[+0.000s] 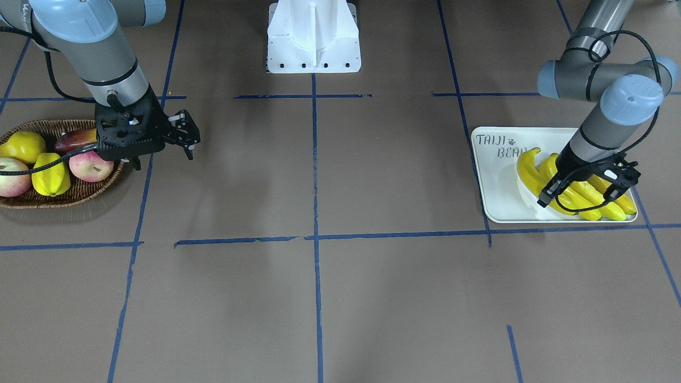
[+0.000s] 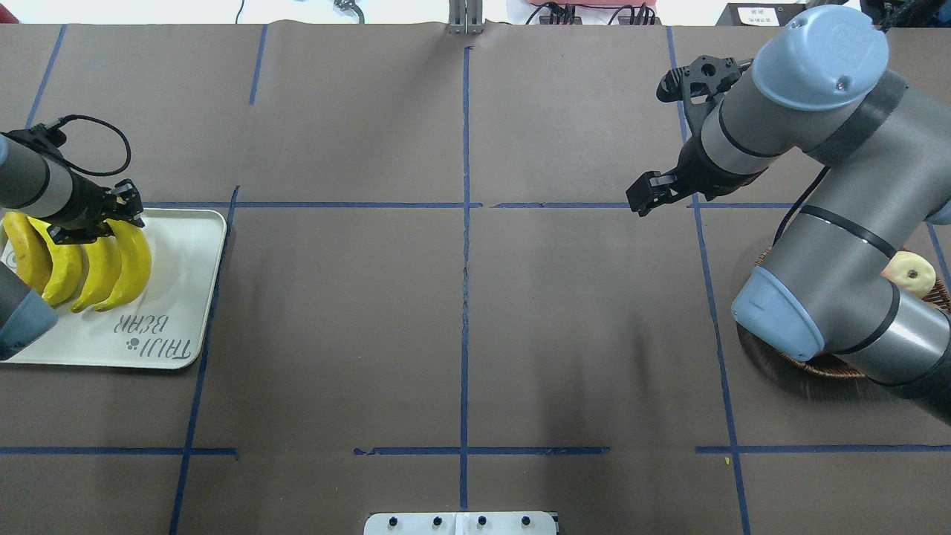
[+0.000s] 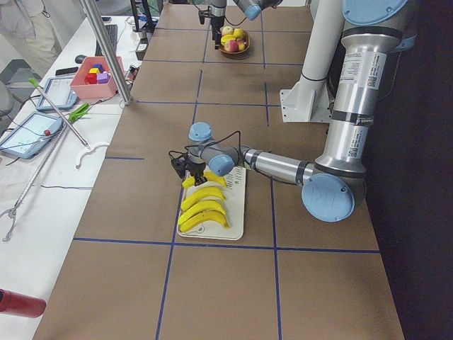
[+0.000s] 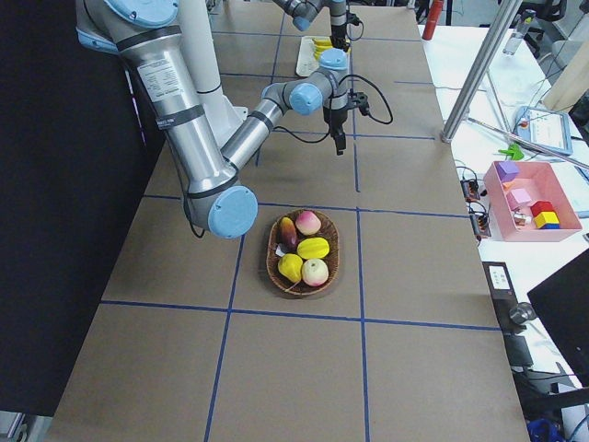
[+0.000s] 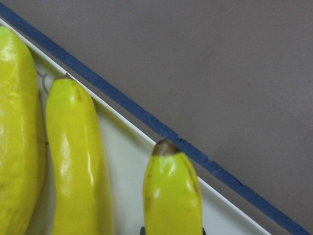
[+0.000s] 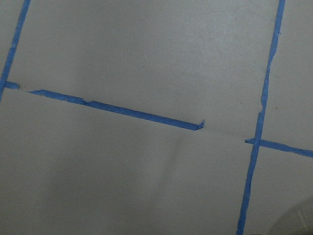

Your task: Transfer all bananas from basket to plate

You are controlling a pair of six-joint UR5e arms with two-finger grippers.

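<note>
From my console, the four long, curved, glossy yellow bananas (image 2: 82,260) lie side by side on the off-white rectangular plate (image 2: 186,253), which sits at the left end of the brown paper-covered table (image 2: 461,312). They fill the half of the plate nearer that table end. The left pincer (image 2: 108,219) hangs low over their far ends, by the plate's far edge. In its wrist camera the brown-tipped end of one banana (image 5: 172,191) sits between two dark finger edges at the bottom of the view. I can't make out whether they pinch it or merely flank it. Each banana's long axis runs from the plate's far edge toward its near edge. The dark tips point at the far edge, which lies along a blue tape line (image 5: 146,117), and the other ends curl toward the table's left end. In the bare corner nearest the robot and the table's middle I read "TAIJI BEAR" (image 2: 157,336) with a small paw print; the letters stand upright in the camera facing the robot. At the table's right end, the right pincer (image 1: 163,159) hangs just beside the round dark woven wicker basket (image 1: 53,199), jaws spread wide with nothing between them. The basket holds reddish apples and yellow fruit.
</note>
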